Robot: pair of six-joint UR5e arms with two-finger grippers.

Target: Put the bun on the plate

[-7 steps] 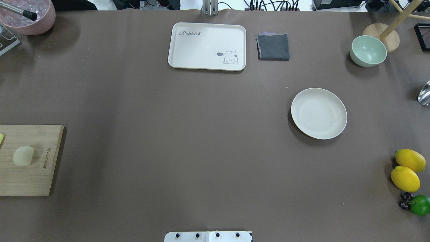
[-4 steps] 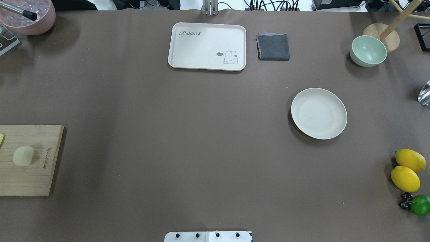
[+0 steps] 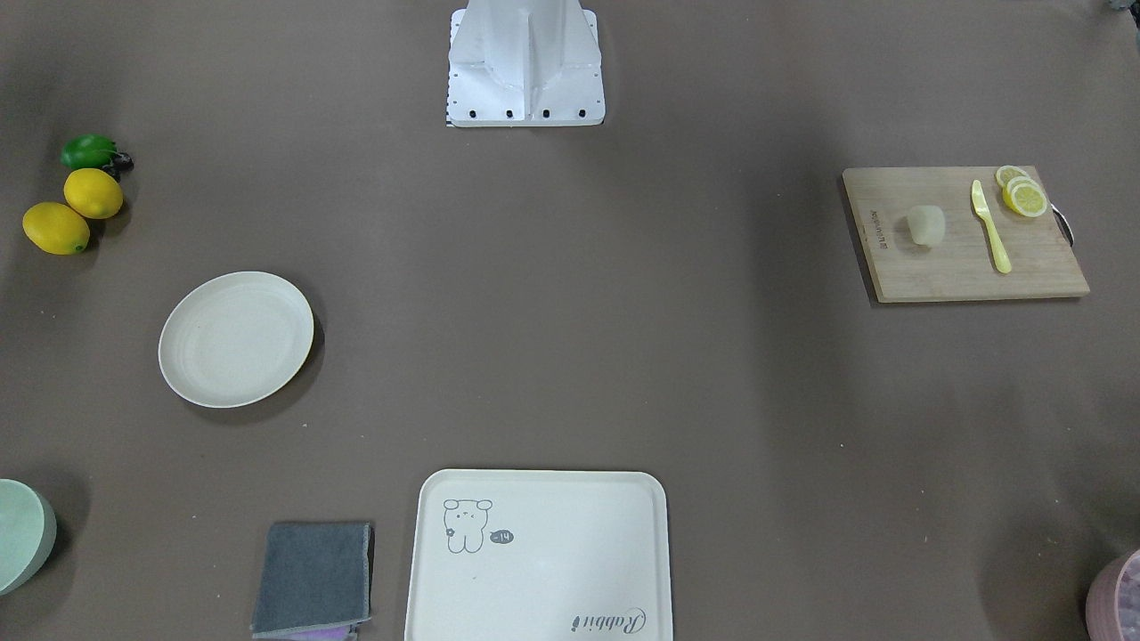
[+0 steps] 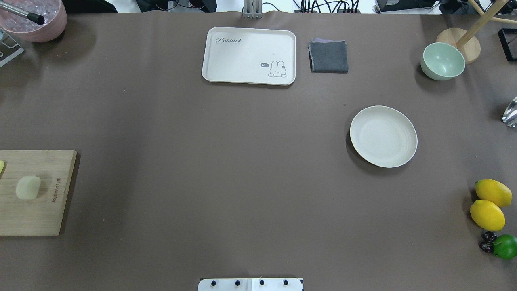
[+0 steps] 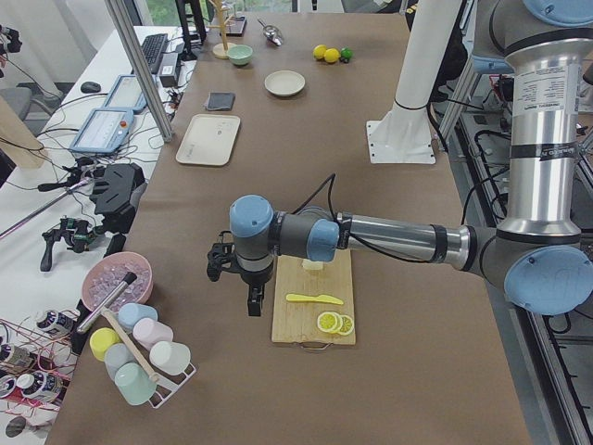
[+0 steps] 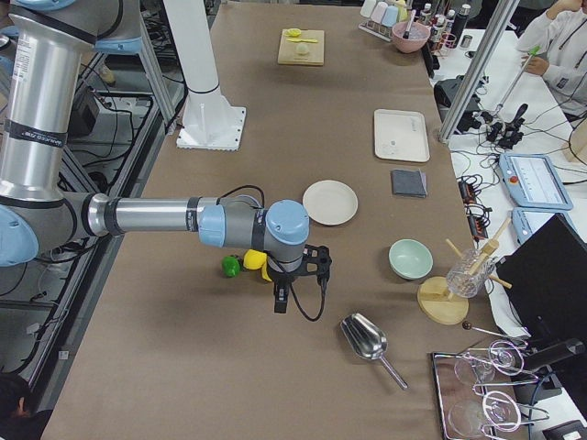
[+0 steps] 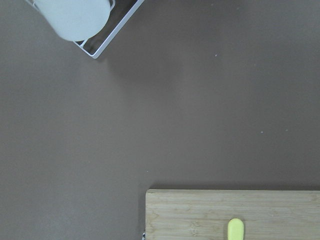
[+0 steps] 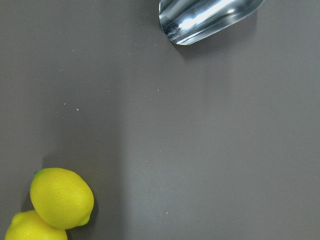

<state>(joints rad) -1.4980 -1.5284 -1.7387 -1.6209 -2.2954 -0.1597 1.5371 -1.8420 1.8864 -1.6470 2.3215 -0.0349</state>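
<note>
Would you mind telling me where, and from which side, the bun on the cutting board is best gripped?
I would grip the bun across its two rounded sides, coming straight down from above. It lies flat on the cutting board, a low smooth pillow with bare wood all round it; the yellow knife lies well apart, so a top-down grasp should have room.

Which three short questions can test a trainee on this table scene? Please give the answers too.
1. True or false: the bun lies on the plate.
2. On the cutting board, the bun lies: A) beside the yellow knife, apart from it B) under it C) on top of it.
3. Which arm hangs by the cutting board?
Key: 1 false; 2 A; 3 the left arm.
</note>
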